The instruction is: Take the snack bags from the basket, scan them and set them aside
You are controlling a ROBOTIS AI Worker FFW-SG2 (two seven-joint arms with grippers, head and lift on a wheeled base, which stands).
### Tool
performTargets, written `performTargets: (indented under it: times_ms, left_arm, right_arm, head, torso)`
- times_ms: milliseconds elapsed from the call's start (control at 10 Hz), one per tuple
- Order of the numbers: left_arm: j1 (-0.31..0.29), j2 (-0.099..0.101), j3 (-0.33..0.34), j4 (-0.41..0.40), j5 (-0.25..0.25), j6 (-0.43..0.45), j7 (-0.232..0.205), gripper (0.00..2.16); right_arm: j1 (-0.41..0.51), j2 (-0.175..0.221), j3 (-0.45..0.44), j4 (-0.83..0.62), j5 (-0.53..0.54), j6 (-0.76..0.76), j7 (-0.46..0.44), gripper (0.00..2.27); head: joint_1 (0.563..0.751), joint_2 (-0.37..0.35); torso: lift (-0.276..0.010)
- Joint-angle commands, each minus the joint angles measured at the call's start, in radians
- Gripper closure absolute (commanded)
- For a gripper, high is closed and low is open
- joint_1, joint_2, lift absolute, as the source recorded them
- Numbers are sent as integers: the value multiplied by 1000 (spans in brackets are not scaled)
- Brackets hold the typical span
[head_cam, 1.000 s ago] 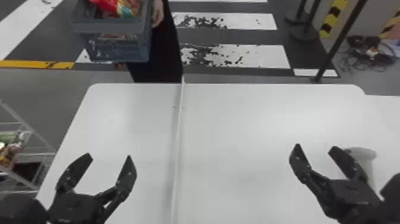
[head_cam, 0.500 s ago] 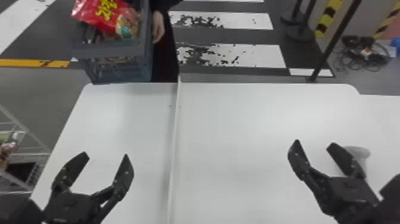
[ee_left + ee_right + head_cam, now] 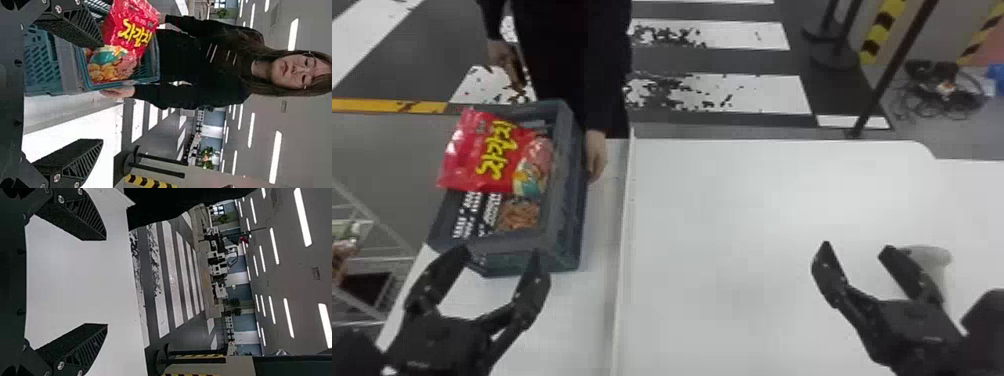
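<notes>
The white counter (image 3: 772,225) is the largest thing, with a thin raised strip (image 3: 624,240) running from its near side to its far side. Behind it, toward the left, stands a person (image 3: 567,60) in black, one hand (image 3: 596,155) at the basket's right side and the other hand (image 3: 506,62) apart from it. A wire rack (image 3: 367,250) is at the far left, below the counter's top. The grey basket (image 3: 572,200) sits at the counter's left end, left of the strip (whether all of its base rests there, I cannot tell). The left gripper (image 3: 499,252) is at the basket's near end in the head view, its fingers released and spread wide. The right gripper (image 3: 856,247) is over the counter's right part, its fingers likewise parted and released. The red bag (image 3: 492,150) lies tilted on top in the basket, overlapping the rim on the left. Just nearer, partly under it, is the basket's slotted floor, with the white counter showing through. Beside the right gripper's outer finger is a pale round-topped object (image 3: 929,255), partly hidden.
</notes>
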Motion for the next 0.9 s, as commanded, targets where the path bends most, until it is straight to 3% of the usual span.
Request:
performTargets:
  times_ms: [0,500,800]
  left_arm:
    - [4,0,5,-11,0,6,4,137]
    - [8,0,13,-11,8,18,5,144]
    - [0,-6,47,-4,86,18,16,147]
  right_arm:
    - [0,-2,0,-1,2,10,0,154]
    - [2,-5,0,-2,4,22,0,167]
    - [2,-5,0,-4,4,25,0,167]
  head:
    - [695,1]
    - [695,11]
    - [695,19]
  torso:
    - [-75]
    - [-75]
    - [-75]
